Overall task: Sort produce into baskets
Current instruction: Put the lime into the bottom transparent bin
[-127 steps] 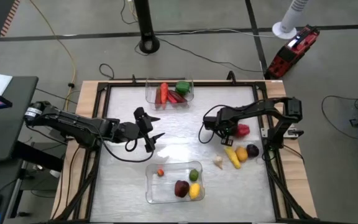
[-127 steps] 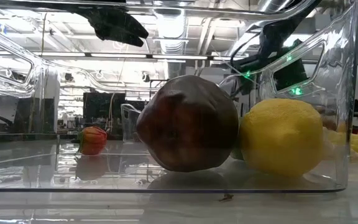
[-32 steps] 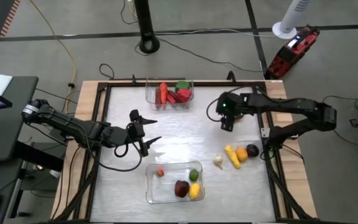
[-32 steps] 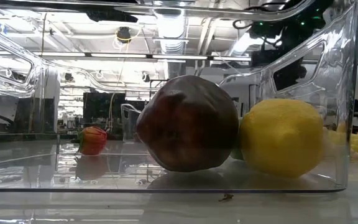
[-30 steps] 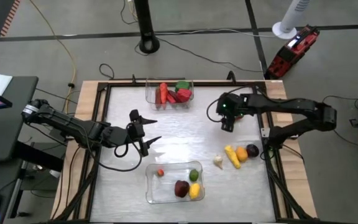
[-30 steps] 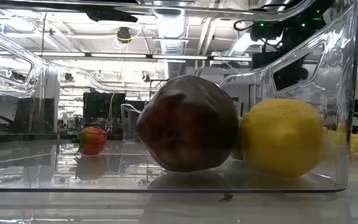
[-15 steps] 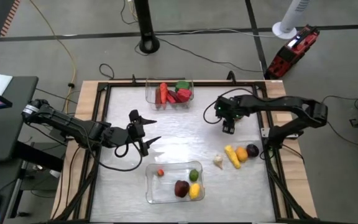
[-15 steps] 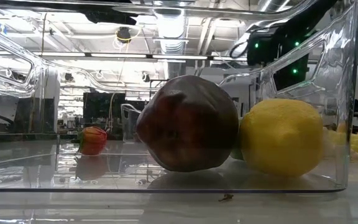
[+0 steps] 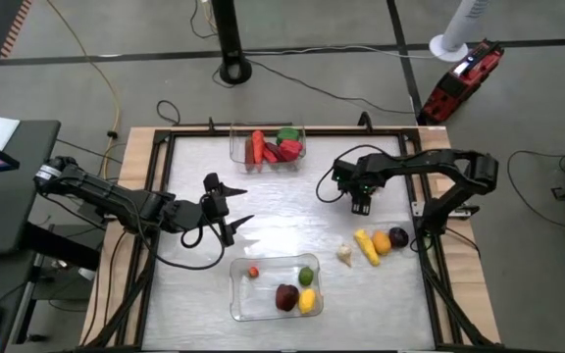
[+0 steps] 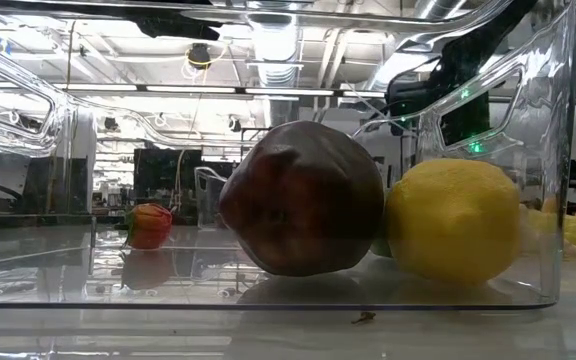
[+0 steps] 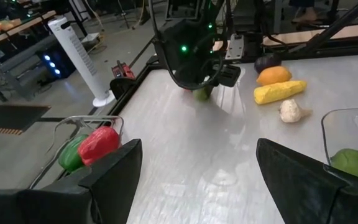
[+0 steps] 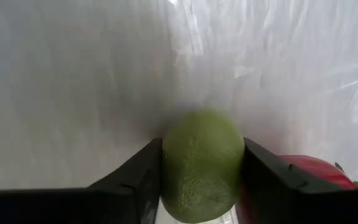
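Note:
My right gripper (image 9: 361, 204) points down over the table's right middle, shut on a round green lime-like piece (image 12: 202, 162). A red piece with a green leaf (image 12: 309, 171) lies right beside it. The lime also shows under that gripper in the left wrist view (image 11: 201, 93). My left gripper (image 9: 235, 218) hovers open and empty at the table's left middle. The far bin (image 9: 235, 153) holds red, orange and green pieces. The near bin (image 9: 239, 297) holds a dark red piece (image 10: 303, 200), a yellow one (image 10: 453, 220), a green one and a small orange-red one (image 10: 148, 225). My right gripper pinches the green piece by its two opposite sides (image 12: 169, 155) between its two fingers. The fingers come from above, pointing down. Whether the piece rests on the table or hangs just above it, I cannot tell.
Loose produce lies near the table's right edge: a yellow corn cob (image 9: 366, 246), an orange piece (image 9: 382, 241), a dark purple piece (image 9: 398, 236) and a whitish garlic (image 9: 344, 254). The black frame rail (image 9: 415, 211) runs close to the right arm.
My right gripper has moved a little toward the table's far edge.

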You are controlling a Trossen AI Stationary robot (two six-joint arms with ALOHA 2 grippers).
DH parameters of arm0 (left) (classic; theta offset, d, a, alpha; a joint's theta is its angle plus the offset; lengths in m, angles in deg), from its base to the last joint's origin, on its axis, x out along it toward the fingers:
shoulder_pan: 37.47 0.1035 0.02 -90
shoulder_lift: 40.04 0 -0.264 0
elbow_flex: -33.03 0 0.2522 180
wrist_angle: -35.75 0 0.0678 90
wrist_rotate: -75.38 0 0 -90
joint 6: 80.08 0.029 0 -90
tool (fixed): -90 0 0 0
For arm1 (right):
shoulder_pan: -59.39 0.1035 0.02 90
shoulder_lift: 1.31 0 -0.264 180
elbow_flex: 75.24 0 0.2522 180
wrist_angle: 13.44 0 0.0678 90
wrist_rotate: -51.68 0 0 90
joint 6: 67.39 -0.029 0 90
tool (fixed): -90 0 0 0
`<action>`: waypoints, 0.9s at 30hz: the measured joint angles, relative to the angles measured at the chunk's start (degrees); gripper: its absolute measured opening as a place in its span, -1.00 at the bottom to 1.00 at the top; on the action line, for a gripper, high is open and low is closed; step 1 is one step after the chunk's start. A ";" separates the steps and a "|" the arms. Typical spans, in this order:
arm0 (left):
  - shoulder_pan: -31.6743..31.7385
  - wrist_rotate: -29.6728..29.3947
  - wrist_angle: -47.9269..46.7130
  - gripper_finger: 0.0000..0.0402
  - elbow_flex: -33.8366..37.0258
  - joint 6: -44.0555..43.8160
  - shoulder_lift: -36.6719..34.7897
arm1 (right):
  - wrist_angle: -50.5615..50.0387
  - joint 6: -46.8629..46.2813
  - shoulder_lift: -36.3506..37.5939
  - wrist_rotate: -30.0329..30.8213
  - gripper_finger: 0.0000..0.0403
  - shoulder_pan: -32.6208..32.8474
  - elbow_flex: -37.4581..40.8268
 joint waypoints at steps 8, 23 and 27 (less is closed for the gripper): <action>0.00 -0.02 0.15 0.52 0.00 -0.35 0.00 | -1.70 -6.99 3.31 -7.89 -0.07 5.30 -5.66; 0.00 -0.13 0.11 0.52 0.00 -2.05 0.00 | 24.58 -7.97 10.59 -21.14 0.07 34.82 -15.09; 0.00 -0.13 0.07 0.52 0.00 -2.89 0.02 | 32.28 -7.64 7.42 -21.11 0.10 39.13 -15.04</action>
